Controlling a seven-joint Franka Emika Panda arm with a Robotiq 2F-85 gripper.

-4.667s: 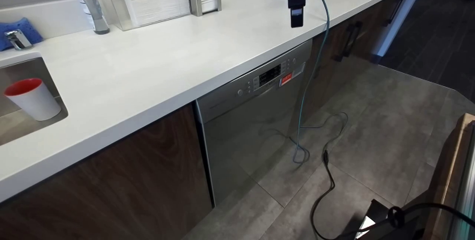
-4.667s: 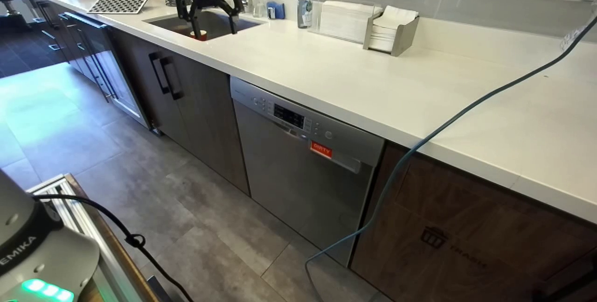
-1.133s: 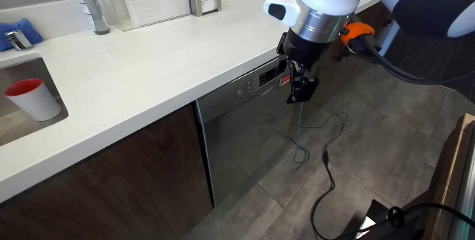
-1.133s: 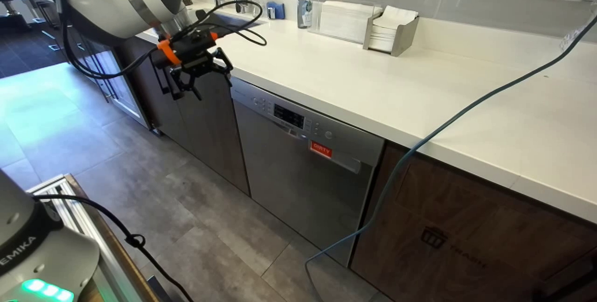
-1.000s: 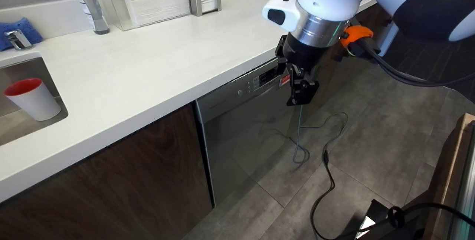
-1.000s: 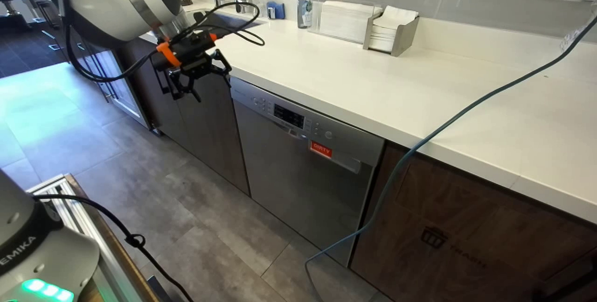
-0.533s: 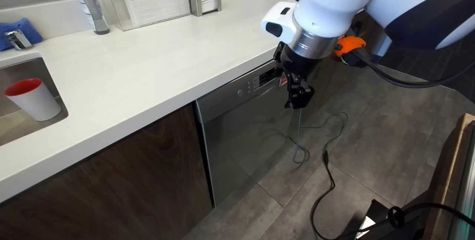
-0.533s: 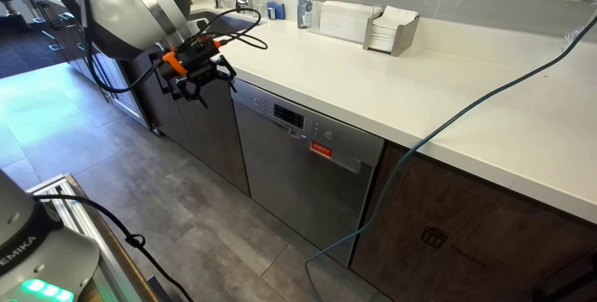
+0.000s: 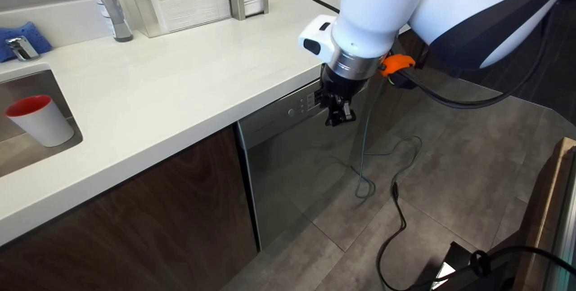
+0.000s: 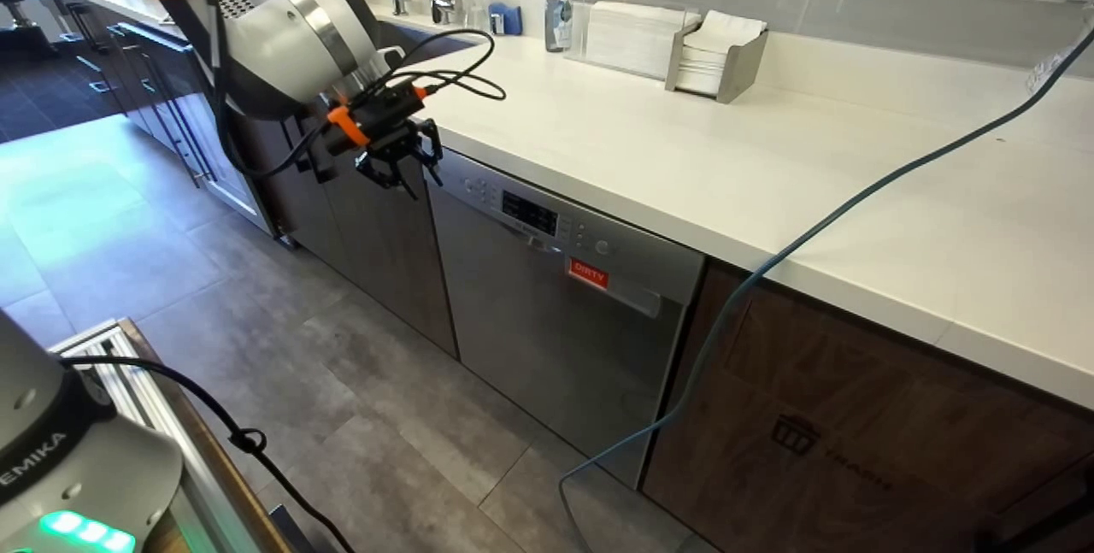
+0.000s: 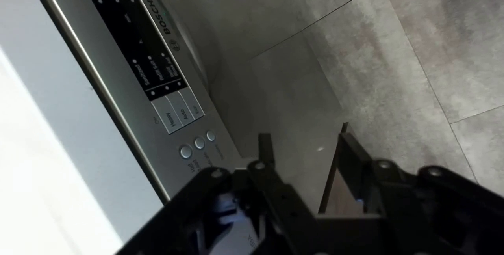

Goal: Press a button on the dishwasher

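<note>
The dishwasher point(image 10: 547, 331) has a brushed steel front under the counter, seen in both exterior views. Along its top runs a control strip with a dark display point(image 11: 136, 42). Beside the display, the wrist view shows rectangular buttons marked Heavy, Auto and Eco point(image 11: 177, 111). Several round buttons point(image 11: 199, 143) sit just past them. My gripper point(image 11: 303, 144) is partly open with nothing between its fingers, and they look apart from the panel. In an exterior view the gripper point(image 9: 327, 113) covers part of the display; in an exterior view it hangs by the dishwasher's upper left corner point(image 10: 426, 185).
The white counter point(image 10: 684, 151) overhangs the dishwasher. A red DIRTY label point(image 10: 590, 273) is on its front. Dark wooden cabinets point(image 9: 135, 219) flank it. A blue-green cable point(image 10: 709, 348) hangs across the counter edge. A cup point(image 9: 40, 120) sits in the sink.
My gripper has moved down from above the counter to beside the dishwasher's control strip, lower in both exterior views. Its fingers have come closer together. The dishwasher has not moved.
</note>
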